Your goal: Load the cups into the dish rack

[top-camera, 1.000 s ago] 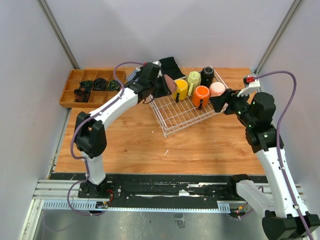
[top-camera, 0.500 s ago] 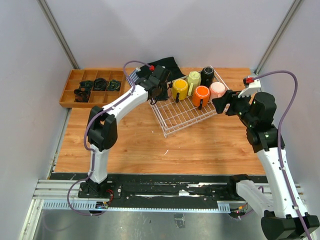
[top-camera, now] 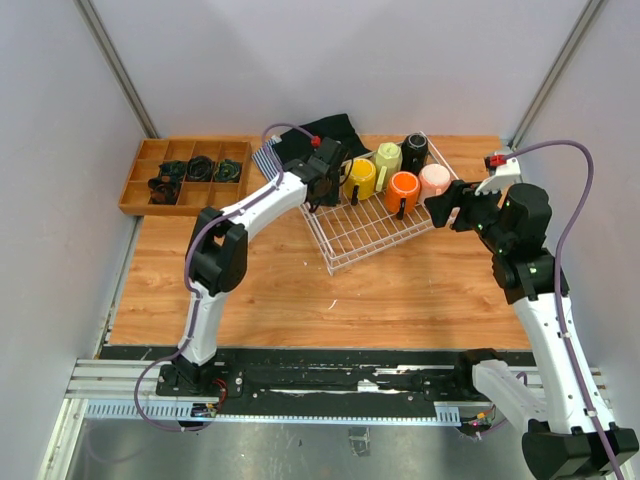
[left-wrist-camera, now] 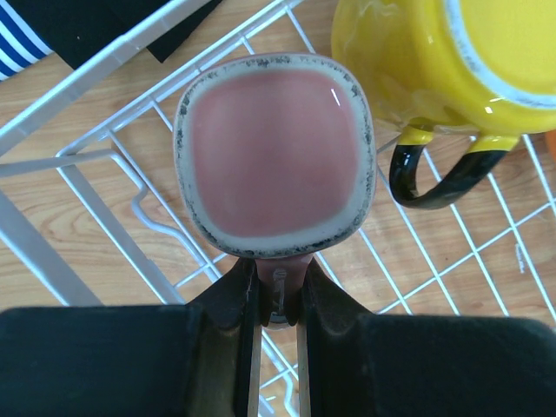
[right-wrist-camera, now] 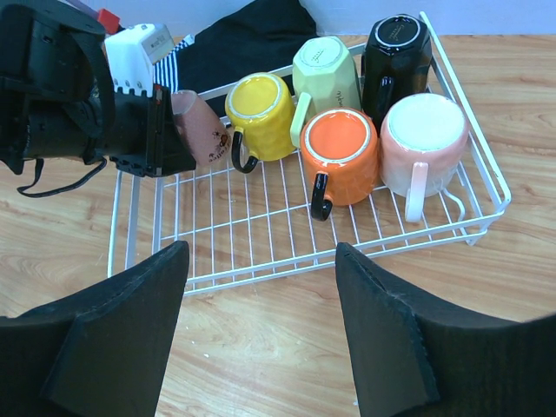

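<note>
My left gripper [left-wrist-camera: 276,300] is shut on the handle of the small dusty pink mug [left-wrist-camera: 274,156], held bottom-up just over the far left corner of the white wire dish rack [top-camera: 365,232]; it also shows in the right wrist view [right-wrist-camera: 198,128]. In the rack, upside down, stand the yellow mug [right-wrist-camera: 259,115], the pale yellow-green mug [right-wrist-camera: 326,71], the orange mug [right-wrist-camera: 343,152], the black mug [right-wrist-camera: 395,54] and the pale pink mug [right-wrist-camera: 424,139]. My right gripper [top-camera: 440,207] is open and empty, hovering off the rack's right edge.
A brown wooden compartment tray [top-camera: 185,172] with dark items sits at the far left. A black cloth [top-camera: 325,132] and a blue-striped cloth [top-camera: 263,155] lie behind the rack. Bare wooden table [top-camera: 280,290] lies in front of the rack.
My left gripper has moved down with the dusty pink mug, over the rack's far left corner beside the yellow mug. The right arm has barely moved.
</note>
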`<action>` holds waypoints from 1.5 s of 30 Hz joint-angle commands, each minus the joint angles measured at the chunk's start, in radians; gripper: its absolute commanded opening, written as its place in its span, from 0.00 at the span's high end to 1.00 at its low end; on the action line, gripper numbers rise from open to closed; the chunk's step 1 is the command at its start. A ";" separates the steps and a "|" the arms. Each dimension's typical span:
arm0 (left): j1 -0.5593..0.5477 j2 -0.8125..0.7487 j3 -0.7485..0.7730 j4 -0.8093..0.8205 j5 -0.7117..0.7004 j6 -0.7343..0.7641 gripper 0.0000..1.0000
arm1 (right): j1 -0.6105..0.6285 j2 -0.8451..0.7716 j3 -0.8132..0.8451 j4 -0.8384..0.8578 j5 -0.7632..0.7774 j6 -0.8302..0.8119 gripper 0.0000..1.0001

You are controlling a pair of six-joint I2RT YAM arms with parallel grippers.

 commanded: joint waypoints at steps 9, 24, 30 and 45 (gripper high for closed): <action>-0.014 0.061 0.055 0.006 -0.083 0.048 0.99 | -0.015 0.009 0.035 0.000 0.015 -0.026 0.31; -0.020 0.072 0.004 0.060 -0.104 0.040 0.67 | -0.015 0.026 0.043 0.000 0.011 -0.029 0.31; -0.025 0.009 -0.070 0.118 -0.093 0.033 0.46 | -0.015 0.030 0.041 0.001 0.007 -0.026 0.31; -0.026 -0.223 -0.187 0.184 -0.097 -0.008 0.21 | -0.015 0.036 0.001 0.022 -0.015 -0.003 0.30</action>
